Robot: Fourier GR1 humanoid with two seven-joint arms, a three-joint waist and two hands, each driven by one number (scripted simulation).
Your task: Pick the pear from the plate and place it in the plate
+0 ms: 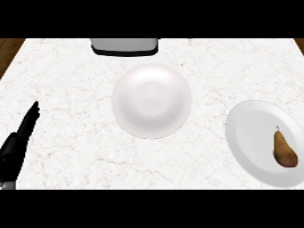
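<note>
A brown pear (pixel 285 150) lies on the right part of a white plate (pixel 254 133) at the counter's right side, its stem pointing away from me. A second white plate (pixel 151 100) sits bare in the middle of the counter. My left hand (pixel 16 144) shows at the lower left edge, fingers straight and pointing up, far from both plates. The right hand does not show.
A grey and black appliance (pixel 125 46) stands at the back edge, just behind the middle plate. The white marble counter (pixel 68 89) ends in wooden floor at the left and right.
</note>
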